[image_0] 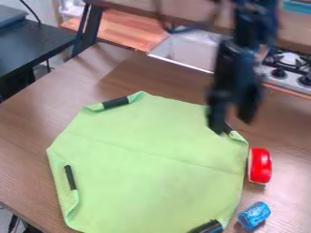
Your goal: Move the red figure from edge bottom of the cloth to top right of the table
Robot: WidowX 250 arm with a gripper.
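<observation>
"How are the fingers (217, 111)?"
"Spread, the black gripper (233, 120) hanging by the upper right edge of that soft green cloth (152, 150), creased, rim folded."
"And the red figure (261, 165)?"
"Rounded, shiny, pale-sided, just beside the cloth's right edge on the brown table (27, 136). Below it, a stubby, mottled blue roll (254, 215)."

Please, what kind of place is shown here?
Probably a robotics lab: a black robot arm hangs over a brown table, with what looks like a toy stove and sink behind.
</observation>
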